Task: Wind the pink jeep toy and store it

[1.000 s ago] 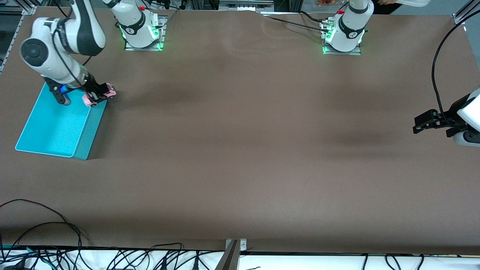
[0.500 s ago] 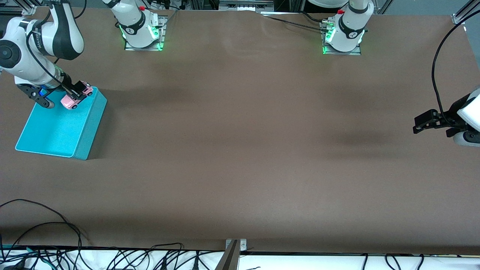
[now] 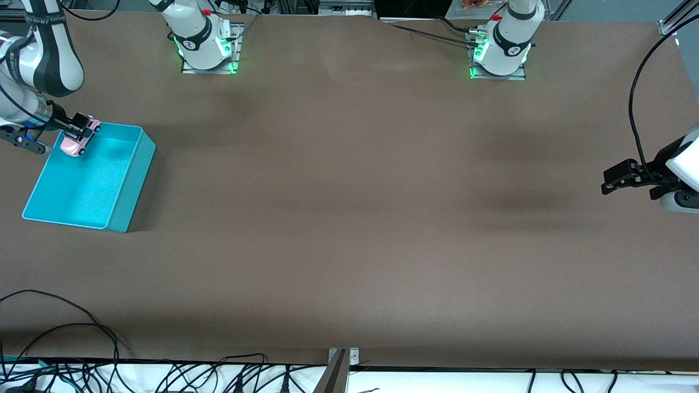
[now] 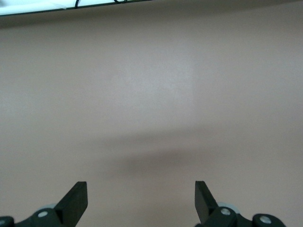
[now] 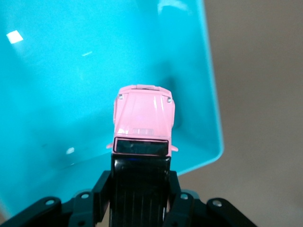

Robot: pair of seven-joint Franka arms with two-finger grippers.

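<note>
My right gripper is shut on the pink jeep toy and holds it in the air over the turquoise bin, above the bin's corner at the top left in the front view. In the right wrist view the jeep shows its pink hood and black roof, with the fingers clamped on its rear sides and the bin floor below. My left gripper is open and empty, waiting at the left arm's end of the table; its wrist view shows the spread fingertips over bare brown table.
The brown table stretches wide between the two arms. Black cables lie along the table edge nearest the front camera. The arm bases stand along the table's top edge in the front view.
My right gripper has carried the jeep from the bin's wall toward the table's middle, across the bin toward the right arm's end of the table. The left arm has not moved.
</note>
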